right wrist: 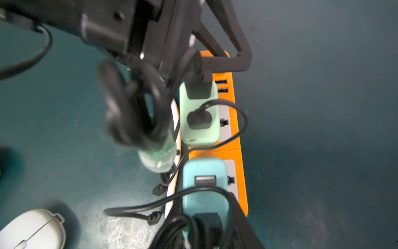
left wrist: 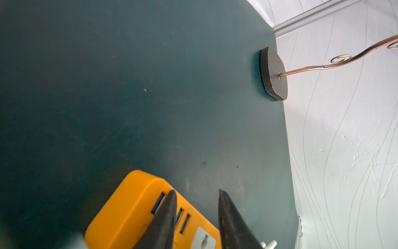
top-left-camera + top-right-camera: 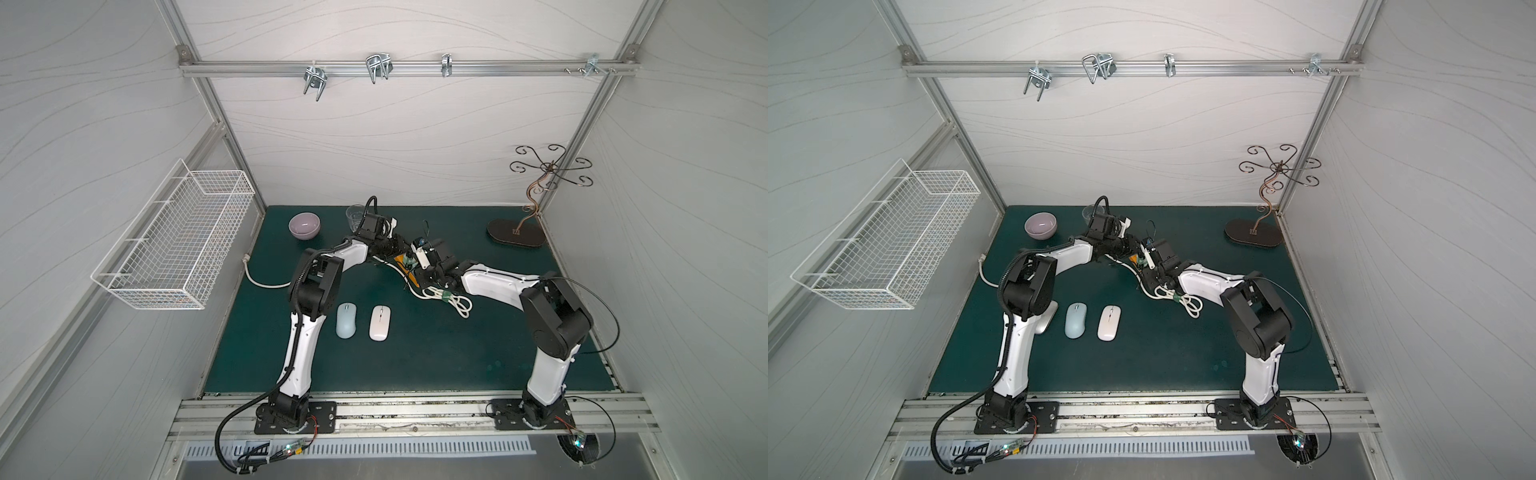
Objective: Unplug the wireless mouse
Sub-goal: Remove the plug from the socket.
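Containers: a white wire basket (image 3: 174, 243) hangs on the wall at the left of both top views, and the wall panel shows through its mesh. A lilac bowl (image 3: 304, 226) stands at the upper left of the green mat (image 3: 415, 365), its interior showing bare glaze. A clear glass (image 3: 354, 216) stands just right of the bowl; in a top view the left arm covers part of that glass (image 3: 1087, 212). Task items: the white mouse (image 3: 379, 323) and the light blue mouse (image 3: 345, 320) lie side by side, not touching, at the lower centre of the mat. Both are well apart from the orange power strip (image 3: 401, 260), which lies at upper centre beneath both grippers. The left gripper (image 2: 196, 191) appears in the left wrist view with its jaws narrowly parted and released over the strip's end, one finger crossing three blue USB ports. The right gripper (image 1: 202, 207) appears in the right wrist view with one finger beside the near end of a teal adapter (image 1: 204, 168) plugged into the strip. The other finger is hidden behind black cable, so whether the jaws clamp the adapter cannot be told. Only the right wrist view shows a mint adapter (image 1: 202, 135) carrying two black plugs, and two loose connector ends (image 1: 155, 217) on the mat near the white mouse, apart from it. Only the top views show a coiled white cable (image 3: 451, 300) right of centre.
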